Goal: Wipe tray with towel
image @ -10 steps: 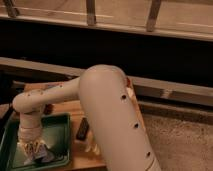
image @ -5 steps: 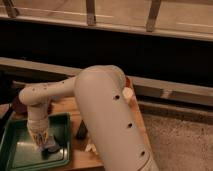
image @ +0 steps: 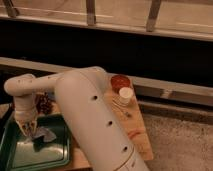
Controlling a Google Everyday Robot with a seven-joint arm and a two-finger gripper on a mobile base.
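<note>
One second of travel separates the earliest view from this one: the gripper [image: 29,131] is now near the far left part of the tray [image: 54,153], whereas it sat closer to the near edge a second ago and roughly midway half a second ago. The towel [image: 44,135] has come along with it and now lies crumpled on the tray floor just beside the gripper, on its right, touching it. Whether the gripper is clamped on the cloth or only pressing it down cannot be told. The big arm link has also swung left, uncovering a reddish bowl [image: 120,81] and a white cup [image: 125,95] on the wooden table [image: 136,131]. This reads as one wiping stroke carried from the near side toward the far side, so the wipe is under way, though most of the floor to the right looks not yet covered. The tray sits at the table's left end, at the lower left of the view, flat and dark green, with a raised rim, rounded corners and a glossy bottom catching pale reflections. A dark reddish clump [image: 44,103], too unclear to name, lies just beyond its far rim.
</note>
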